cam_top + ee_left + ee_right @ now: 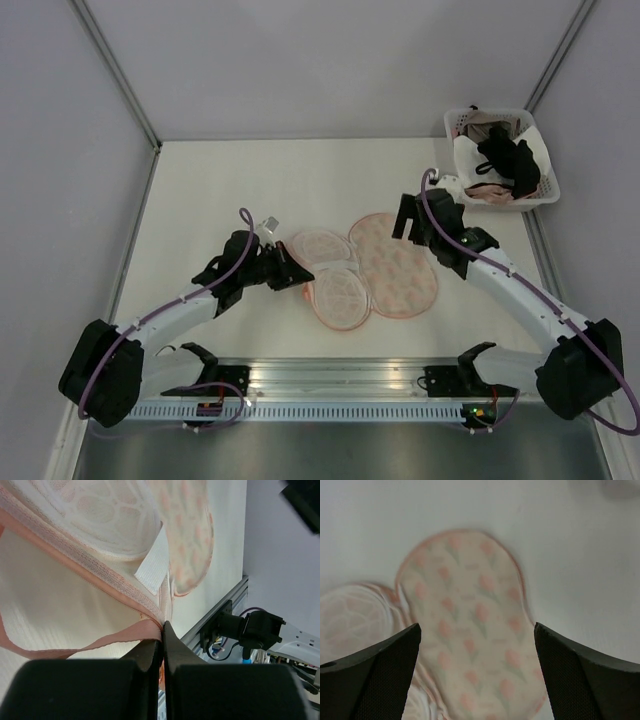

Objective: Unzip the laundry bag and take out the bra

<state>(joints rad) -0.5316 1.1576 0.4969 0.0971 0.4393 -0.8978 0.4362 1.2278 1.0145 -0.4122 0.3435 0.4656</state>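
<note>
Unzipped bag (390, 272) lies flat below my right pincer (408, 222); the bra (508, 162) sits in the basket (460, 125) beyond it.
The bag looks light, limp and padded. My left pincer (163, 630) pinches its pink edging (115, 582); the right one gapes empty. I'd take the soft bra by its bunched middle.

The laundry bag (390, 270) lies spread open in the middle of the counter (230, 180). The left end effector (300, 277) meets its left edge; the right end effector (405, 222) hangs over its far right part. The bra (510, 162) lies in the basket (455, 124) at the far right corner.
</note>
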